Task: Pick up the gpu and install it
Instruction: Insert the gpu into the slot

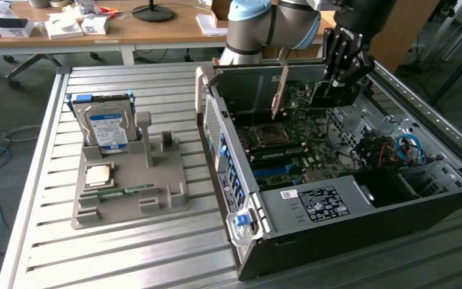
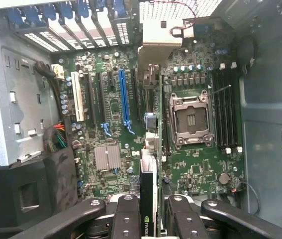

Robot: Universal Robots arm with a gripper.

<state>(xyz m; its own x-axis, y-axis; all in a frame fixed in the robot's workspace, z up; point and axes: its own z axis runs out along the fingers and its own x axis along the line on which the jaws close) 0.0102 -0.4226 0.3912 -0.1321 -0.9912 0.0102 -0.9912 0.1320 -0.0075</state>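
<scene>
Our gripper [image 1: 339, 83] hangs over the open computer case [image 1: 375, 229] with its black fingers [image 1: 345, 60] clamped on the gpu [image 1: 323, 95]. The card stands on edge above the motherboard [image 1: 295, 153] at the far end of the case, its pale end bracket [image 1: 280, 90] on the side toward the exterior view's left. Starting from that left, we see the slatted metal table [image 1: 135, 253] and on it a grey holder [image 1: 171, 189]. A blue-labelled hard drive [image 1: 106, 129] stands upright at the holder's far end, a processor chip [image 1: 98, 174] lies flat nearer us, and a narrow green memory stick [image 1: 118, 192] lies just beside the chip. Next comes the case, lying on its side with the bare processor socket [image 1: 267, 135] in the middle of the board, then the gripper and card, and blue cables [image 1: 408, 147] toward the exterior view's right. From the wrist we see the gpu [image 2: 148, 184] edge-on between the two fingers [image 2: 126, 214], lined up between the long blue slot [image 2: 125, 99] and the processor socket [image 2: 190, 117]. We cannot tell whether it touches any slot.
</scene>
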